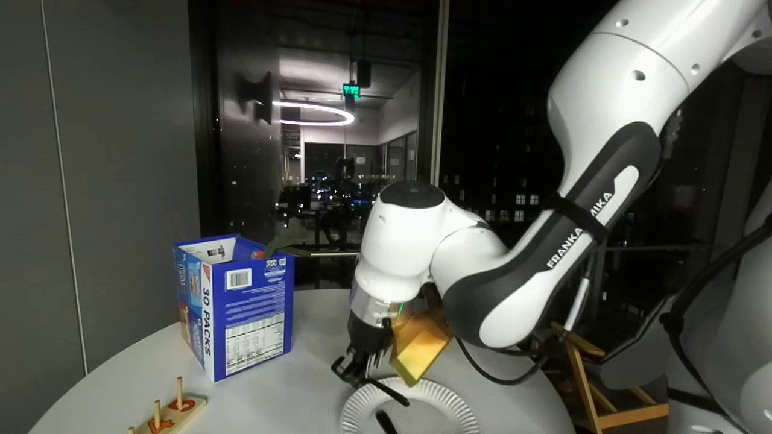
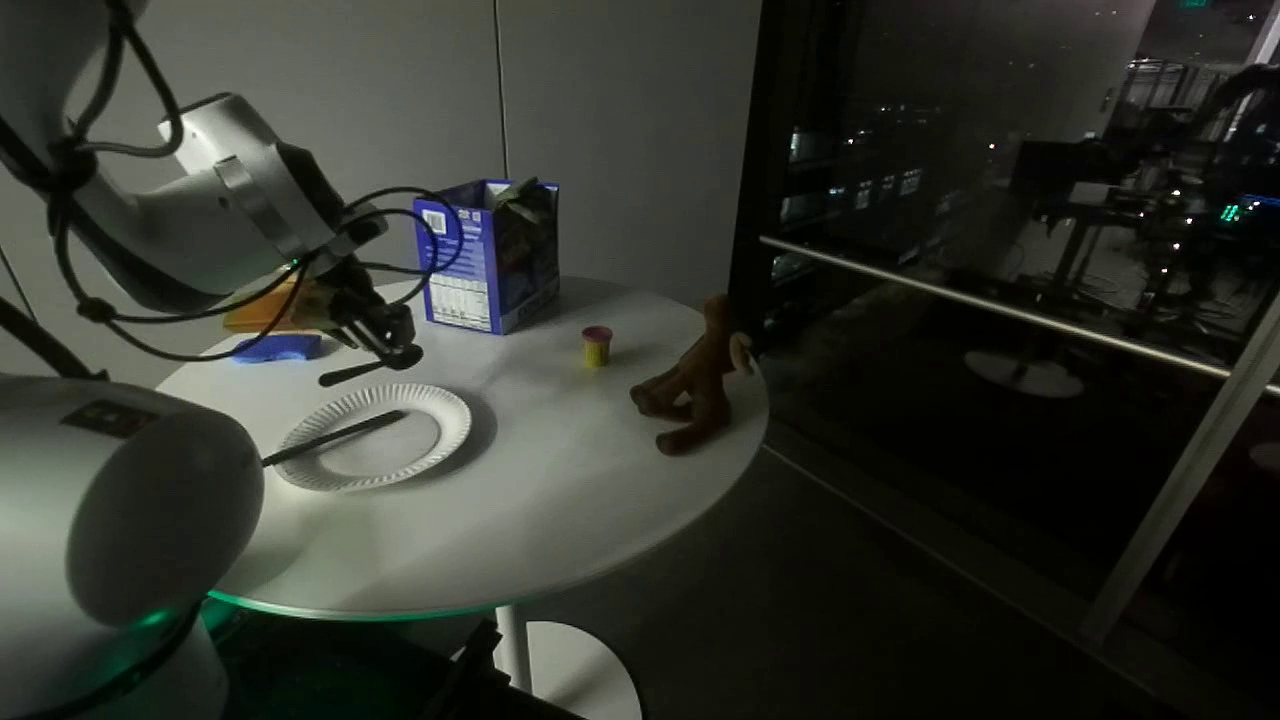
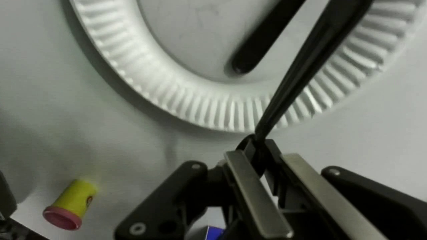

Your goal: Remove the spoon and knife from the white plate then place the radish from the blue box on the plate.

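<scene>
Between the jaws: black spoon [image 3: 307, 68], held at its bowl end, jaws clenched on it. Handle juts from them over the rim of the white paper plate [image 3: 206, 110], which lies lower than the jaws and just beside them; spoon appears raised clear of it. Material looks like plastic, so expect light, stiff, smooth. Curved bowl probably gives little flat to bite on, and the long handle hangs to one side: may pivot if it knocks something. A hold nearer mid-handle would balance better.

Below the jaws, on the plate: black knife [image 3: 265, 36], one end on the flat centre, the other crossing the rim. Thin and likely slippery; I'd pinch it across its width near the rim, where it probably bridges the dip. Plate probably flimsy, easily tipped by a downward push.

Well apart from the jaws, on the worktop [image 2: 560, 480]: open blue snack carton [image 1: 259, 301] with the radish [image 2: 528, 200] in it. Only its leaves show plainly over the edge; body not made out. Leaves look limp and could tear or slide through; better to reach past them for the round body, presumably firm. Carton walls likely thin card.
</scene>
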Robot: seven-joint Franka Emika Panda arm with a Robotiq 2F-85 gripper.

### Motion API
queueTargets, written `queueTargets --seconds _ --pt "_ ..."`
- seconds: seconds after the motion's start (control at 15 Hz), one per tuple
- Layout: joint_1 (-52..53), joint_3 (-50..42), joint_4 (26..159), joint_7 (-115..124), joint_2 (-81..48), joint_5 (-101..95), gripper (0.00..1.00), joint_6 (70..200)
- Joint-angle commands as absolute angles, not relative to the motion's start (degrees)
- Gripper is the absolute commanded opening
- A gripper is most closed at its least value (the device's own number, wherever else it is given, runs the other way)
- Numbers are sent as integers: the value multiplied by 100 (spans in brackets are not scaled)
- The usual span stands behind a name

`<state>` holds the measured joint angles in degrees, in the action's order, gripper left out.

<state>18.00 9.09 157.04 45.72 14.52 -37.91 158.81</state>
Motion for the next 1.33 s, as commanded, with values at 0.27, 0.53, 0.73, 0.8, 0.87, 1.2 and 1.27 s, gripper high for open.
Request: queueTargets --seconds 0.27,0.53,0.73,0.8,0.87,1.2,1.27 --pt "3230 -1569 15964 1963 2728 -1786 10 15000" --pt "2440 -1619 15863 2267 3528 -2400 10 13545" --pt "2311 -1825 15716 1879 3613 -2546 11 12927" --pt "2334 -1909 15717 1737 3590 -2497 11 12787" --pt "2493 -2012 15719 1742 3510 -2488 11 12705" --pt "2686 -2494 15827 1523 3090 -2489 11 12864" --pt "2744 -2587 15838 1490 2973 -2492 11 12947"
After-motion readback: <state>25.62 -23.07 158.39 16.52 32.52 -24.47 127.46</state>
